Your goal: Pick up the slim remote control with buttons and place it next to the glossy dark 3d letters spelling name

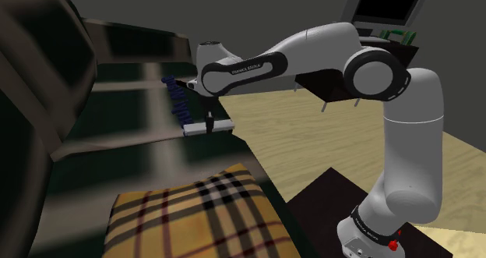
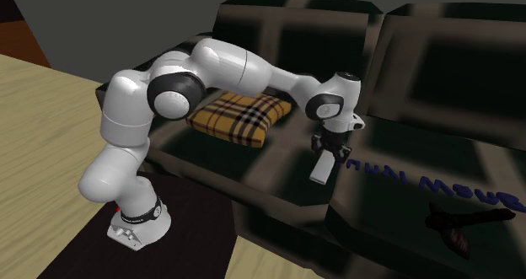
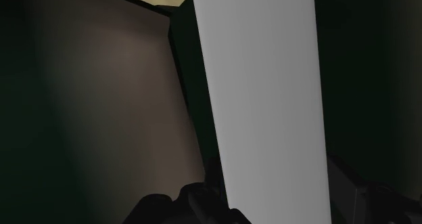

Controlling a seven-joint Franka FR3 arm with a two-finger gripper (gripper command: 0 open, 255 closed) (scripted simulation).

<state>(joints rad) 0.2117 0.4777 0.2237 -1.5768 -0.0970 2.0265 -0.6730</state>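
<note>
Slim light-grey slab remote control [image 1: 220,125] pinched in the all-black two-finger gripper [image 1: 209,122], clenched on it from above. Long axis about level, crossways to the front edge of the dark, dimly checked sofa [image 2: 438,75]: one end in over the seat, other end poking out past the edge toward the pale wood floor [image 1: 311,139]. In the second exterior view, same remote control [image 2: 321,169] just under the gripper [image 2: 330,148], free end aimed toward that camera. Grip point looks nearer the sofa-side end there and nearer mid-length in the shoulder view; can't settle which. Lifted clear or resting on the seat: can't tell. In the wrist view, plain grey face [image 3: 264,101] running straight away from the black fingers [image 3: 176,208], one on each long side. Inner end just beside the near end of the row of glossy dark-blue 3D letters [image 1: 177,100] lying on the seat; touching or not, can't tell. Letters [image 2: 426,182] upside down to the second exterior camera, not cleanly legible. Small dark print on the white forearm [image 1: 249,68], looks like FRANKA EMIKA. Tan plaid cushion [image 2: 240,117] on the seat, well apart from the remote control; dark brownish lump [image 2: 465,222] beside the far part of the row, on its front-edge side.
</note>
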